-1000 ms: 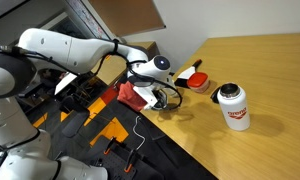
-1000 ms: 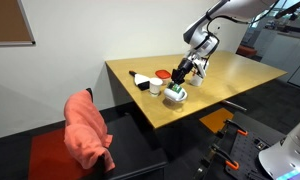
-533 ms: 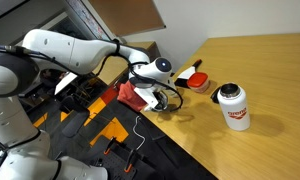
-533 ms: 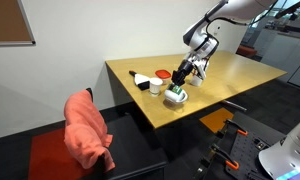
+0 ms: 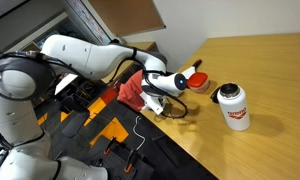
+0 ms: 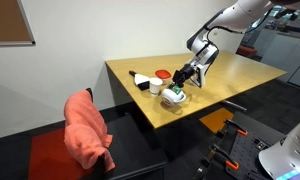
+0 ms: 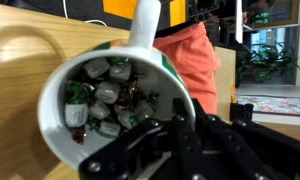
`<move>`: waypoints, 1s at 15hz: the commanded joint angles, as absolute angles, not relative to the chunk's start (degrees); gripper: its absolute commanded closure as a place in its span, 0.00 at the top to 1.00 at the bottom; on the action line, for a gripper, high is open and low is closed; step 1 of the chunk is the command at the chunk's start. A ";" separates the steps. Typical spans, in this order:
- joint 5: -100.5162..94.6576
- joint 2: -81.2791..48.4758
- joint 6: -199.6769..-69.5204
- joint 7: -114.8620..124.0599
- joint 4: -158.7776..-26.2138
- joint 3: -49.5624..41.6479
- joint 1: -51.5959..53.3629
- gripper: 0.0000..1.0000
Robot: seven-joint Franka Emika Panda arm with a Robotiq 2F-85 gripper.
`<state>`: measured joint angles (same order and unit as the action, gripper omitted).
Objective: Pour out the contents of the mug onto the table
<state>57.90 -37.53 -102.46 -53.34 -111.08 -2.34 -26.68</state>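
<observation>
Office-like room with a dark floor; a red-orange cloth (image 6: 88, 125) hangs over a chair, well away from the white jar (image 5: 232, 106). The light wooden desk (image 5: 265, 60) carries that jar. My arm has just turned its wrist, keeping my hand (image 7: 177, 125) in about the same place. The hand is clenched on the mug (image 7: 55, 140), held tipped near the desk edge, apart from the jar. The contents (image 7: 105, 95), small pale bits, sit inside: I judge the pour is only starting.
</observation>
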 commanded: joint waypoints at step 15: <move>72.52 -48.18 -79.04 -57.09 -100.13 -7.39 -29.19 0.03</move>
